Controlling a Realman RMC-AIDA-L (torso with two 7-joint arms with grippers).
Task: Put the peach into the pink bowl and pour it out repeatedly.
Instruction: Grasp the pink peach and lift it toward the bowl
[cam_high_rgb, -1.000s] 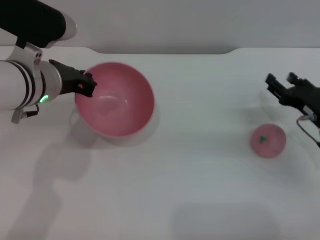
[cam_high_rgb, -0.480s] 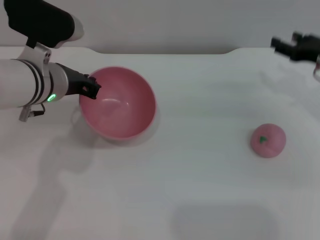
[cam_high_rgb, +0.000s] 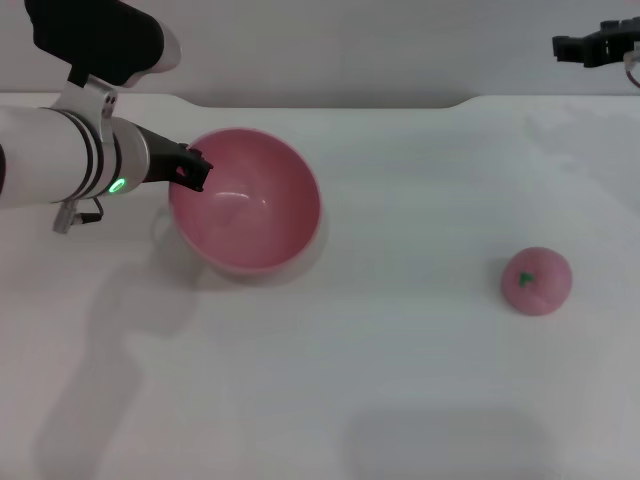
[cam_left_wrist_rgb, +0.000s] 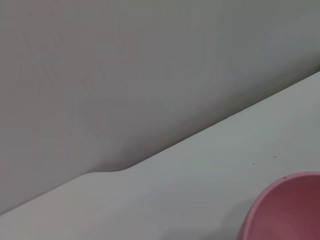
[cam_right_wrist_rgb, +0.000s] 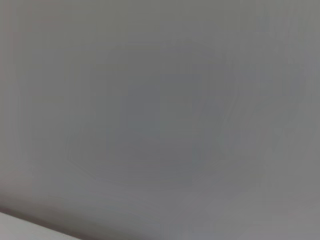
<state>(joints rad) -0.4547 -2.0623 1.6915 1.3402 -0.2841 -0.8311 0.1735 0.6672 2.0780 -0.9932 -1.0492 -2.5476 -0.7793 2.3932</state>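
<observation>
The pink bowl (cam_high_rgb: 245, 215) is at the left of the white table, its inside showing and nothing in it. My left gripper (cam_high_rgb: 190, 170) is shut on the bowl's left rim. A slice of that rim, the pink bowl (cam_left_wrist_rgb: 285, 210), shows in the left wrist view. The peach (cam_high_rgb: 536, 281) lies alone on the table at the right, its green leaf mark facing up. My right gripper (cam_high_rgb: 592, 42) is open, raised at the far right corner well beyond the peach and holding nothing. The right wrist view shows grey wall and a corner of the white table.
The white table (cam_high_rgb: 400, 350) ends at a grey wall along its far edge (cam_high_rgb: 330, 103). The stretch of table between bowl and peach is bare.
My right gripper has lifted away from the peach, up and back to the far right corner. The left arm has carried the bowl slightly to the right. The peach has stayed put.
</observation>
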